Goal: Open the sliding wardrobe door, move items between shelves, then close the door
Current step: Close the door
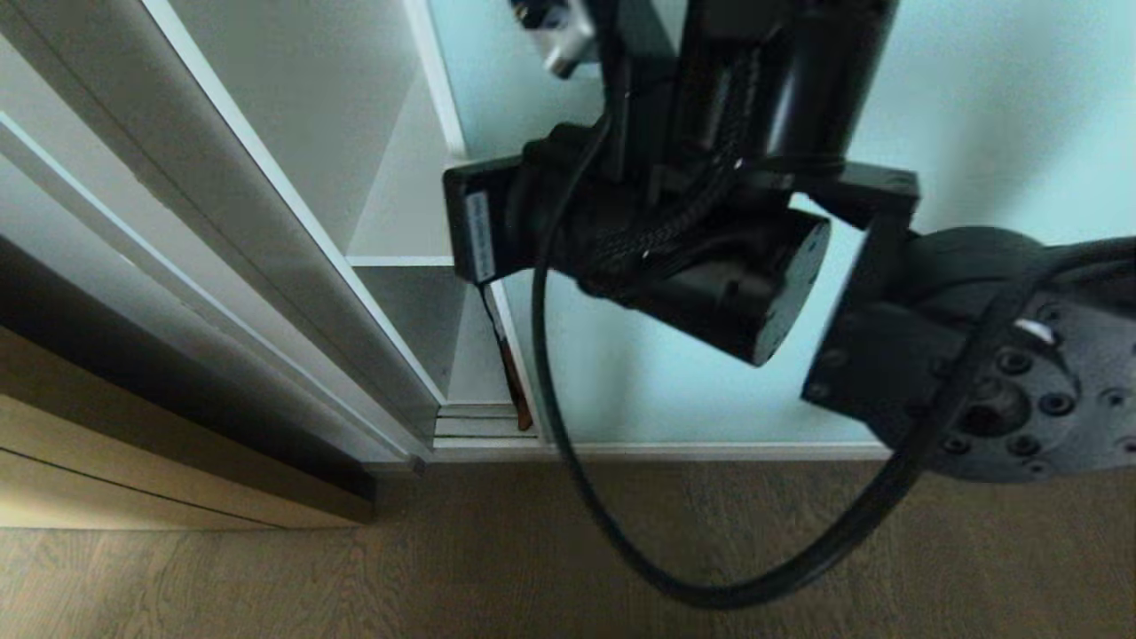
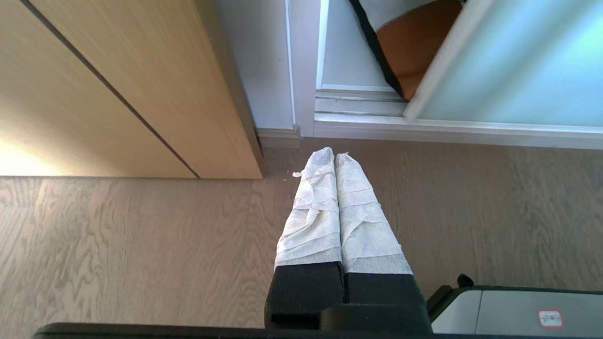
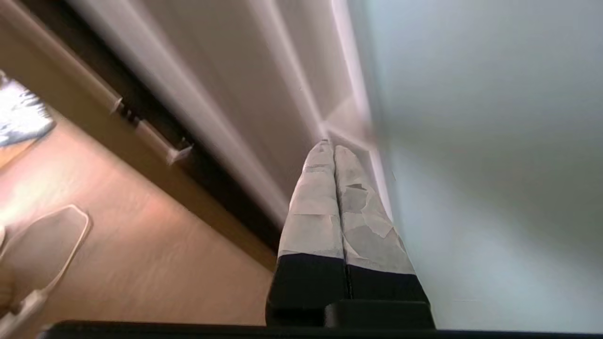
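The right arm (image 1: 710,222) looms before the sliding wardrobe door (image 1: 976,106); both grippers (image 2: 335,155) (image 3: 330,146) clenched empty, wood floor (image 1: 266,577) below.

Home interior, likely a bedroom or hallway beside a built-in wardrobe. Wood-grain plank floor (image 1: 266,577) running up to a white sill and double sliding track (image 2: 358,101). Tall aqua frosted-glass sliding door (image 1: 976,106) in a thin pale frame, drawn almost across the opening. Narrow gap at its edge, showing a white compartment with plain white shelves (image 1: 399,260) one above another. Tan-brown and black clothing (image 2: 414,42) visible low in that gap, at floor level. Light wooden door (image 2: 118,84) at the left of the wardrobe, standing ajar. Domestic fittings throughout; plain furnishings, soft daylight on the floor.
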Controlling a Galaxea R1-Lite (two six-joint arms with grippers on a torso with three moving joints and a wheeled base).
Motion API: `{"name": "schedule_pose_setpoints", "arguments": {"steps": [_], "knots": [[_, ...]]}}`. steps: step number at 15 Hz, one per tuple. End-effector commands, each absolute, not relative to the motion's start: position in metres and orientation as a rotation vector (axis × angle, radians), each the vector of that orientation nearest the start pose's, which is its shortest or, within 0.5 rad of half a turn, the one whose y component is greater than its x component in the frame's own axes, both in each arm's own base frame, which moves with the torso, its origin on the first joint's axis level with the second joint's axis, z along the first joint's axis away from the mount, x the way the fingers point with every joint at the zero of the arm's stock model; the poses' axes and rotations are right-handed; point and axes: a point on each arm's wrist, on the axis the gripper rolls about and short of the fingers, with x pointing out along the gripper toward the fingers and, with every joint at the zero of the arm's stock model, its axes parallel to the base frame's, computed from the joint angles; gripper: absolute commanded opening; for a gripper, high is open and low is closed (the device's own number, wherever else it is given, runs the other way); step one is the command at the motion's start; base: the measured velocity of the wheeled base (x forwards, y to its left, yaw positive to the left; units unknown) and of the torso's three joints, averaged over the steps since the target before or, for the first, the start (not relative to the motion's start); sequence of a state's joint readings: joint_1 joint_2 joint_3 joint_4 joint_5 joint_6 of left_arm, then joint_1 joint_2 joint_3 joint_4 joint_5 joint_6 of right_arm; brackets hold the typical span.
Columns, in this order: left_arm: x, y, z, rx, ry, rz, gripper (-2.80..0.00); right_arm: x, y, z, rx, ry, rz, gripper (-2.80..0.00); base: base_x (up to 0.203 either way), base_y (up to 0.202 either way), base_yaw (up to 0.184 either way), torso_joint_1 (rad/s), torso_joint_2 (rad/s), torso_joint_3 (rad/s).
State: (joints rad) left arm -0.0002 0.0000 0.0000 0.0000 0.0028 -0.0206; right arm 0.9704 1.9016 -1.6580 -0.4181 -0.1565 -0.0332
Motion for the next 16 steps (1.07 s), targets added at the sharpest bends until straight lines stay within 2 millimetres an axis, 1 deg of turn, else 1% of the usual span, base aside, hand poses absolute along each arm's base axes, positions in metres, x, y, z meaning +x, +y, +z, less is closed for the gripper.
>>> {"name": "schedule_pose_setpoints", "arguments": {"steps": [1, 3, 5, 6, 8, 10, 12, 14, 16], "knots": [[-0.023, 0.0, 0.075, -0.021, 0.003, 0.003, -2.8, 0.216, 0.341, 0.314, 0.022, -0.133, 0.854, -2.8, 0.0, 0.0, 0.0, 0.0, 0.0, 0.0], [-0.023, 0.0, 0.075, -0.021, 0.003, 0.003, -2.8, 0.205, 0.353, 0.31, -0.002, -0.112, 0.9, -2.8, 0.0, 0.0, 0.0, 0.0, 0.0, 0.0], [-0.023, 0.0, 0.075, -0.021, 0.003, 0.003, -2.8, 0.198, 0.361, 0.306, -0.02, -0.097, 0.94, -2.8, 0.0, 0.0, 0.0, 0.0, 0.0, 0.0], [-0.023, 0.0, 0.075, -0.021, 0.003, 0.003, -2.8, 0.196, 0.36, 0.309, -0.019, -0.103, 0.945, -2.8, 0.0, 0.0, 0.0, 0.0, 0.0, 0.0], [-0.023, 0.0, 0.075, -0.021, 0.003, 0.003, -2.8, 0.189, 0.349, 0.324, 0.01, -0.133, 0.943, -2.8, 0.0, 0.0, 0.0, 0.0, 0.0, 0.0], [-0.023, 0.0, 0.075, -0.021, 0.003, 0.003, -2.8, 0.177, 0.326, 0.344, 0.034, -0.169, 0.937, -2.8, 0.0, 0.0, 0.0, 0.0, 0.0, 0.0], [-0.023, 0.0, 0.075, -0.021, 0.003, 0.003, -2.8, 0.161, 0.295, 0.365, 0.063, -0.215, 0.921, -2.8, 0.0, 0.0, 0.0, 0.0, 0.0, 0.0], [-0.023, 0.0, 0.075, -0.021, 0.003, 0.003, -2.8, 0.145, 0.254, 0.392, 0.127, -0.298, 0.832, -2.8, 0.0, 0.0, 0.0, 0.0, 0.0, 0.0], [-0.023, 0.0, 0.075, -0.021, 0.003, 0.003, -2.8, 0.137, 0.201, 0.421, 0.152, -0.41, 0.637, -2.8, 0.0, 0.0, 0.0, 0.0, 0.0, 0.0]]}}
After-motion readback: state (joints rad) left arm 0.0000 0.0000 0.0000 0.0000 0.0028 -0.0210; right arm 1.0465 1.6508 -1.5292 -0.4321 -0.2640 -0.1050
